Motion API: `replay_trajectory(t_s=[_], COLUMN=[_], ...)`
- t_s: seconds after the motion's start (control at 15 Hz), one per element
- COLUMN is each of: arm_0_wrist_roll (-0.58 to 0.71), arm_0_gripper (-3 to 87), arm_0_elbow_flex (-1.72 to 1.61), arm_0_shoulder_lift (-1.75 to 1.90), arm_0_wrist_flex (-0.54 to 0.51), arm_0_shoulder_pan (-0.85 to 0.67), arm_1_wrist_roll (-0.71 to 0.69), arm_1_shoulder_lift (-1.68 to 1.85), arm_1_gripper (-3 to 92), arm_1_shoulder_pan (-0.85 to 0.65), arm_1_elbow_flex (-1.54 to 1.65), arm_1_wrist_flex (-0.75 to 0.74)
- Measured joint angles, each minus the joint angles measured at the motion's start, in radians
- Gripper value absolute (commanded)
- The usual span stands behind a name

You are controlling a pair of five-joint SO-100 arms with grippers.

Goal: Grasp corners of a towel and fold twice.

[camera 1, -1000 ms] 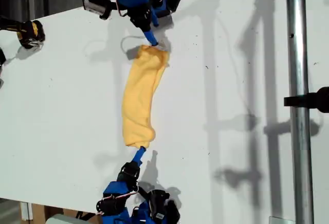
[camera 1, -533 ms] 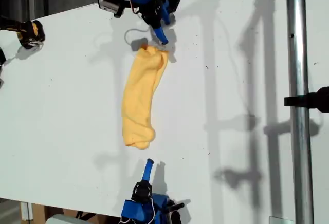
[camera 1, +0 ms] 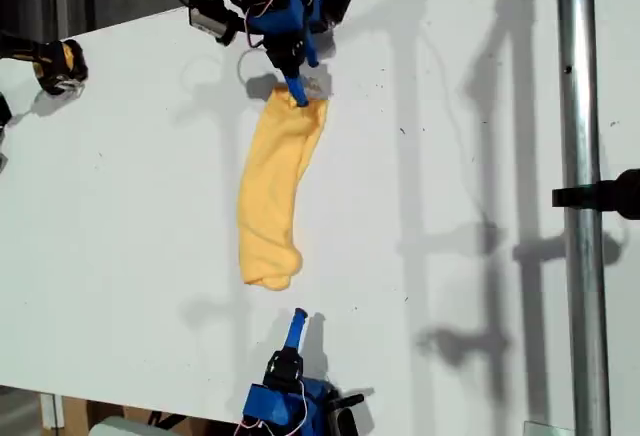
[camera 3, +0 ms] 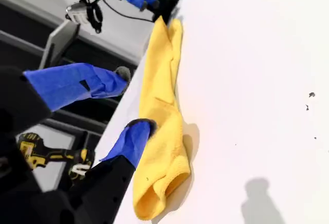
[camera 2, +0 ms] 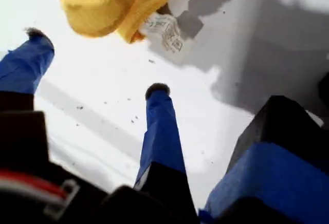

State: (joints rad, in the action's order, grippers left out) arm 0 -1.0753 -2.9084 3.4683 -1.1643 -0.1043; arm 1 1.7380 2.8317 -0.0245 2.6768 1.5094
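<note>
Two ends of the soft yellow-orange fuzzy towel (camera 1: 270, 196) matter here. In the exterior view it lies bunched into a long strip on the white bench (camera 1: 120, 206). My first gripper (camera 1: 296, 89) is at the end towards that view's top, beside the small white tag (camera 1: 316, 86), and my second gripper (camera 1: 296, 322) stands apart from the other end.

The first wrist view shows my first gripper (camera 2: 96, 60) with jaws spread and empty, towel (camera 2: 103, 3) and tag (camera 2: 164, 31) just beyond. We should reach further and pinch one layer at the tagged corner.

The second wrist view shows my second gripper (camera 3: 133, 99) released too, one jaw beside the towel (camera 3: 164, 106). We judge it best to find a true corner in the bundle.
</note>
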Motion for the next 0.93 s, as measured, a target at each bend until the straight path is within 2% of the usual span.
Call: replay_trajectory(t_s=[0.07, 0.27, 0.47, 0.67, 0.93], arm_0_wrist_roll=[0.000, 0.000, 0.000, 0.000, 0.000], arm_0_gripper=[13.7, 13.3, 13.1, 12.3, 11.6], arm_0_elbow_flex=[0.000, 0.000, 0.000, 0.000, 0.000], arm_0_shoulder_lift=[0.000, 0.000, 0.000, 0.000, 0.000], arm_0_wrist_flex=[0.000, 0.000, 0.000, -0.014, -0.018], arm_0_shoulder_pan=[0.002, 0.002, 0.002, 0.002, 0.002], arm_1_wrist_roll=[-0.029, -0.124, -0.193, -0.213, -0.216], arm_1_shoulder_lift=[-0.009, -0.149, -0.388, -0.635, -0.828], arm_1_gripper=[41.9, 42.3, 42.4, 42.1, 42.1], arm_1_shoulder_pan=[-0.060, -0.207, -0.287, -0.307, -0.284], arm_1_elbow_flex=[0.017, 0.023, -0.017, -0.083, -0.130], arm_1_wrist_flex=[-0.020, -0.118, -0.258, -0.416, -0.529])
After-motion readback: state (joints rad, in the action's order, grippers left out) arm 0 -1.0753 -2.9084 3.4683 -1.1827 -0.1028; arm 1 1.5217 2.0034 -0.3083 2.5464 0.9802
